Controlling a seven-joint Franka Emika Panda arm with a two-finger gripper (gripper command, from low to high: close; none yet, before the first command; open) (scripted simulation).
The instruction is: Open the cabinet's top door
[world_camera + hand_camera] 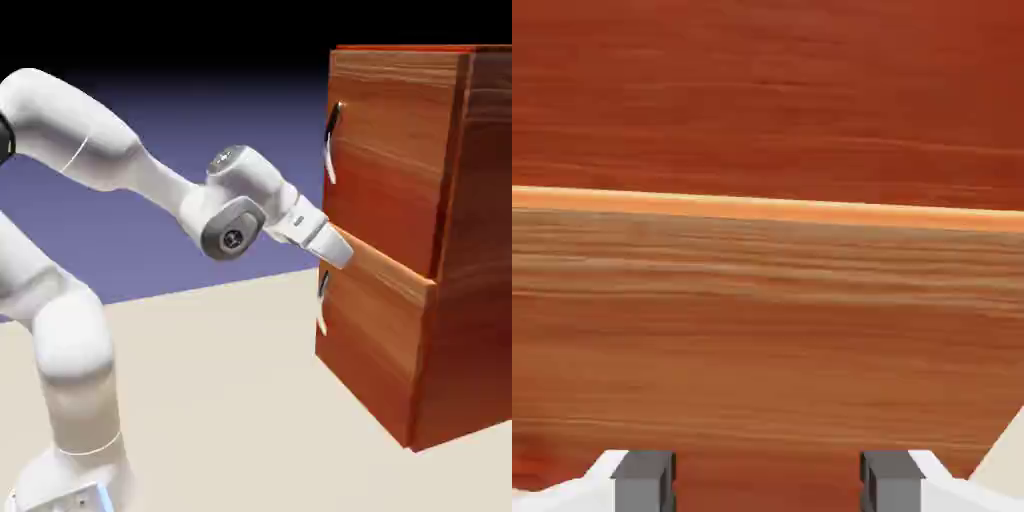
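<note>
The cabinet [455,250] is a tall reddish-brown wood-grain box at the exterior view's right. Its top door [385,150] looks flush with the cabinet's front, with a small dark-and-white curved handle [331,145] at its left edge. My gripper [340,250] sits well below that handle, its tip against the front at the seam between the top door and the lower panel [370,335]. In the hand view the gripper [767,485] is open, and only wood shows between its grey fingertips [642,482]. A bright seam line [762,207] crosses the wood.
The lower panel has a similar handle [322,300] just under my gripper. The cabinet stands on a pale table [230,400]. A sliver of that table [1007,450] shows at the hand view's lower right.
</note>
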